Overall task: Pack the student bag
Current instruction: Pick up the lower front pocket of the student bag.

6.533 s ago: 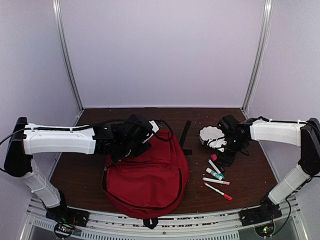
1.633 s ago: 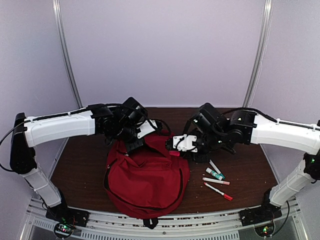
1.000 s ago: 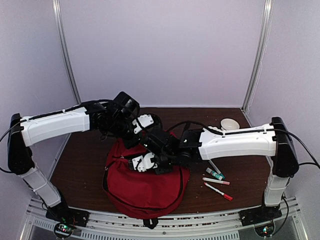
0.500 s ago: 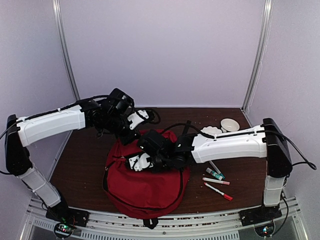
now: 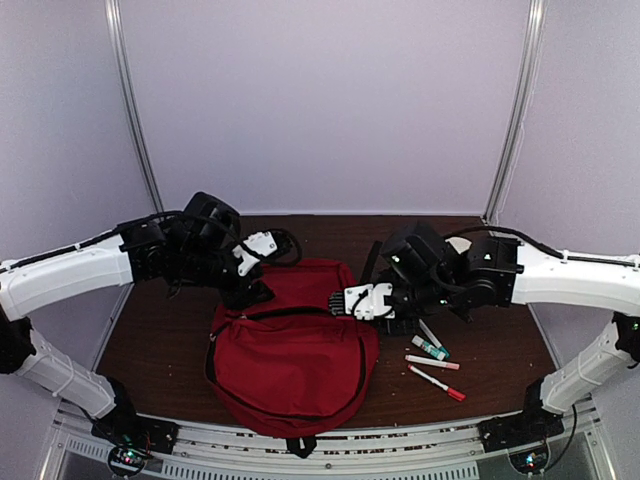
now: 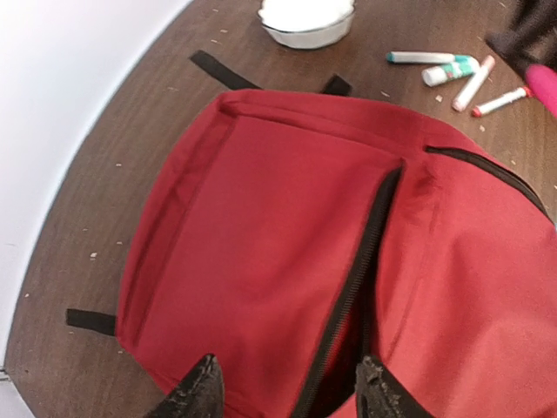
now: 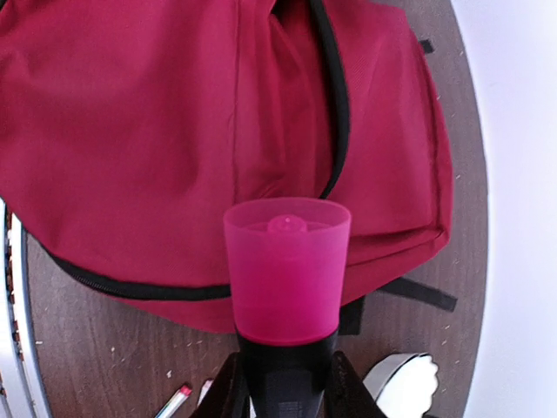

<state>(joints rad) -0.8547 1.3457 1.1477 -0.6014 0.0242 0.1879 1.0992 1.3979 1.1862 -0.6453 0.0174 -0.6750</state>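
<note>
My right jaws are closed on a pink-capped black tube (image 7: 287, 287), fingers (image 7: 228, 390) pinching its dark body, cap pointing out ahead. My left jaws stand open and hold nothing. The two fingertips (image 6: 202, 394) straddle the near end of the zip slit (image 6: 359, 261), with only red fabric under them.

The student bag (image 5: 290, 360) lies flat mid-table (image 5: 150, 340), long axis running from the far side toward the arm bases, top end far. The zip slit crosses its upper part roughly left to right. The left jaws sit at the bag's far-left corner, the right jaws at its far-right corner, just off the edge. The tube points left across the bag, so the slit is ahead of the cap and a little right in the wrist view. Both arms are about equally near the opening, but the right one carries the load.

The catch, as I read it: the slit looks slack and nearly shut, and nothing is lifting the lip. I'd want the left to pinch the upper lip first. Loose markers (image 5: 432, 362) and a white bowl (image 6: 306, 19) lie right of the bag.
</note>
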